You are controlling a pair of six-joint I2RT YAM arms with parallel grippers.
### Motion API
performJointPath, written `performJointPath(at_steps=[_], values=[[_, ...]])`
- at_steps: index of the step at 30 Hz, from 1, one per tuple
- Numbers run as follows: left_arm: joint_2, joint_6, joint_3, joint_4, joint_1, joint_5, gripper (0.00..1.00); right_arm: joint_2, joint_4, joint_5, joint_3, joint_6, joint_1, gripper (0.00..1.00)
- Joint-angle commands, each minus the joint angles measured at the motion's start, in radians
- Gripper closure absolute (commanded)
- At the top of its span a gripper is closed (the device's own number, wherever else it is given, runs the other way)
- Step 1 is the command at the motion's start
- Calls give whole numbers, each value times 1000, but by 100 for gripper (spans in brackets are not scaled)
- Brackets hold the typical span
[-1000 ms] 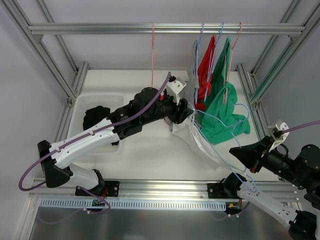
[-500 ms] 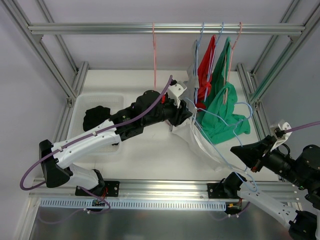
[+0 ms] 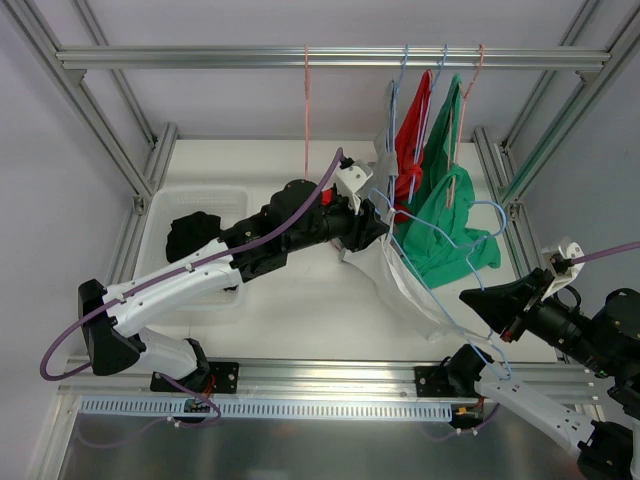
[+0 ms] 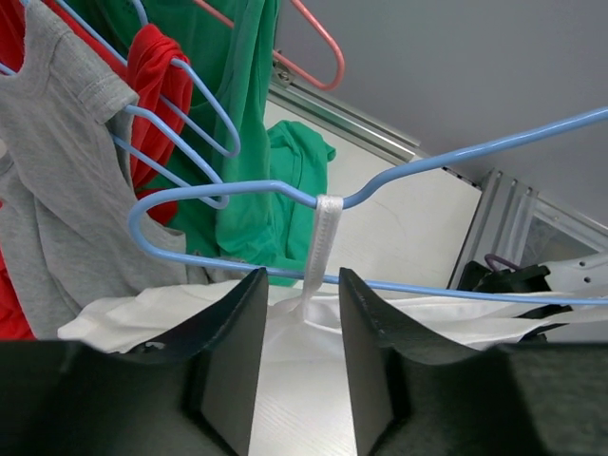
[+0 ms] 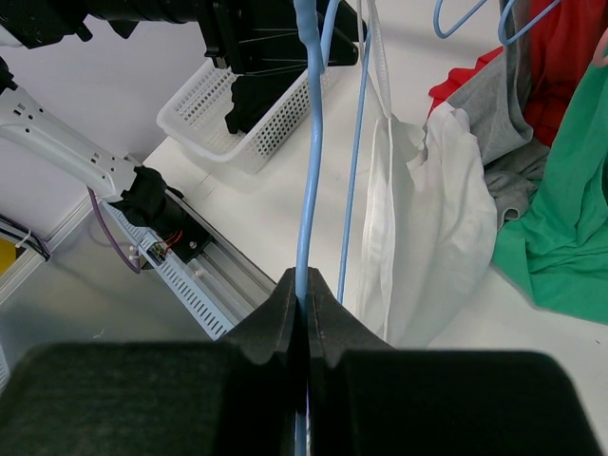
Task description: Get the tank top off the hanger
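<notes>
Above the desk (image 3: 300, 300), the white tank top (image 3: 405, 285) hangs from a blue hanger (image 4: 456, 158). The hanger's long axis slants from the rack down toward the near right. The right hand (image 5: 306, 285) is clamped on the hanger's wire at that lower end. One strap (image 4: 325, 237) loops over the bar straight ahead of the left hand (image 4: 302, 277), the nearer one. Its fingers stand narrowly apart on either side of the strap, which probably has to slide off toward the bar's bend.

White cloth tank top (image 3: 395, 285), centre of top view: thin, matt, creased fabric.
Light-blue wire hanger (image 5: 306, 142): smooth, glossy coating.
Grey knit tank top (image 4: 57, 190), left of left wrist view: soft, matt jersey.
White plastic basket (image 3: 200, 193), left: perforated, faint sheen.
Silver metal frame rail (image 3: 250, 57), top: brushed, satin.
</notes>
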Motion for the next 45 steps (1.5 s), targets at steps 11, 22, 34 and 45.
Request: performJointPath(at_steps=[11, 22, 34, 45], values=[[12, -16, -9, 95, -8, 20, 84, -8, 98, -34, -30, 22, 2, 100], [-69, -11, -78, 96, -8, -84, 100, -50, 71, 112, -73, -7, 2, 100], [-111, -20, -100, 52, 10, -289, 100, -76, 31, -31, -88, -67, 2, 100], [-94, -42, -103, 44, 26, -257, 100, -96, 20, -39, -87, -66, 2, 100]])
